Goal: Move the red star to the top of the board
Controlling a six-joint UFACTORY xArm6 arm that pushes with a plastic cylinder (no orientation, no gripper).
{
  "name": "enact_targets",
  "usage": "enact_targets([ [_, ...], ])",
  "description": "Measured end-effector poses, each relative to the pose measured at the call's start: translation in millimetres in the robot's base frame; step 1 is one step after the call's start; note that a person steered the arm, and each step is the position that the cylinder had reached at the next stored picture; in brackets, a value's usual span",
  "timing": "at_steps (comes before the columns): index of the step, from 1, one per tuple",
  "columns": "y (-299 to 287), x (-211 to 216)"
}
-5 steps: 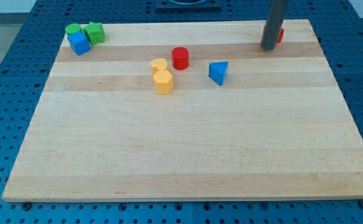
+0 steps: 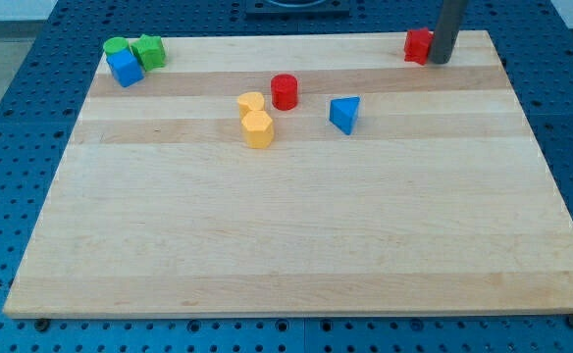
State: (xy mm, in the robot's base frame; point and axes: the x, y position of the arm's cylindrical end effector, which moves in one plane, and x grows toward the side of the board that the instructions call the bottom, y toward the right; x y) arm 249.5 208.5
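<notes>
The red star [image 2: 419, 45] lies at the top edge of the wooden board [image 2: 286, 226], toward the view's right. My tip [image 2: 441, 61] stands right beside it on its right side, touching or nearly touching it. The dark rod rises out of the view's top.
A red cylinder [image 2: 285, 91] sits near the board's upper middle, with a blue triangular block [image 2: 344, 114] to its right. Two yellow blocks [image 2: 255, 120] lie together left of the cylinder. Two green blocks [image 2: 137, 49] and a blue block [image 2: 125, 68] cluster at the top left corner.
My tip has moved toward the board's top edge and to the right. The red star, mostly hidden behind the rod before, now shows fully on the rod's left, close to the top edge.
</notes>
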Motion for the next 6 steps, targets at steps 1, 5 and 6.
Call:
enact_targets([
  [1,2,6],
  [5,-29,8],
  [6,-21,1],
])
